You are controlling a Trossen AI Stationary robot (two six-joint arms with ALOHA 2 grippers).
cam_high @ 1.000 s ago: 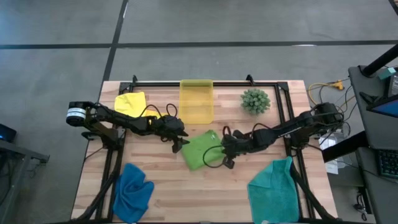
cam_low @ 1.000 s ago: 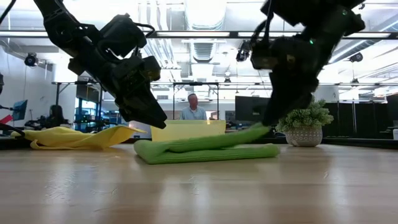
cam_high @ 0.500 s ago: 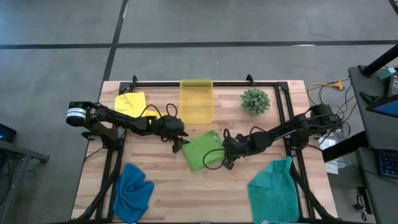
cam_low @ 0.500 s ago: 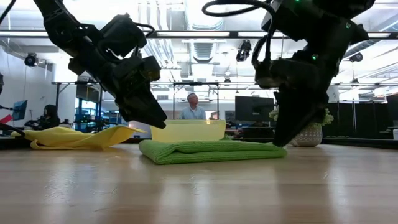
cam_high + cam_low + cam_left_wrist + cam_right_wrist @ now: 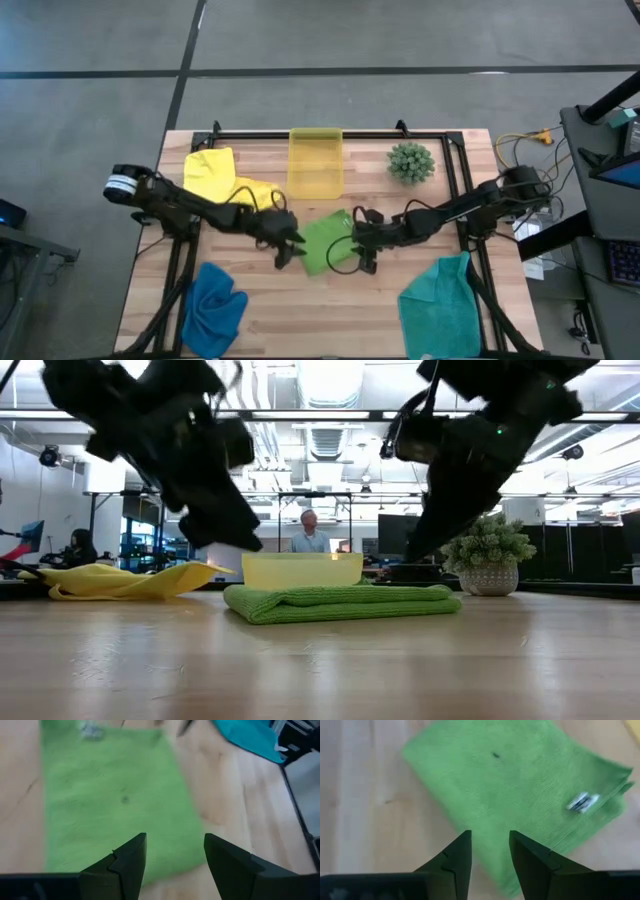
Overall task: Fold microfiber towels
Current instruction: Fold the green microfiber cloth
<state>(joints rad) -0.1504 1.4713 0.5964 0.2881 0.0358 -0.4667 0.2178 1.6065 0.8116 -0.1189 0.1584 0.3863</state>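
The lime green towel (image 5: 323, 241) lies folded flat on the desk (image 5: 330, 320), between the two hands, forward of the yellow-green bin (image 5: 316, 162). The left hand (image 5: 290, 246) hangs just above the towel's near-left edge with its fingers (image 5: 131, 859) spread and nothing between them; the wrist view shows the cloth running straight ahead of it, long axis pointing away from the fingers toward the right arm. The right hand (image 5: 358, 246) hovers over the opposite edge, fingers (image 5: 456, 857) parted and empty, the towel and its sewn tag directly ahead. Both hands stand about equally close to the towel, facing each other along its long axis. Judgement: any further fold would call for each hand to take the short edge nearest itself. The yellow towel (image 5: 222, 179) lies close beside the left hand, and the royal blue towel (image 5: 214, 304) and teal towel (image 5: 440, 304) lie well apart from both hands, all unfolded.
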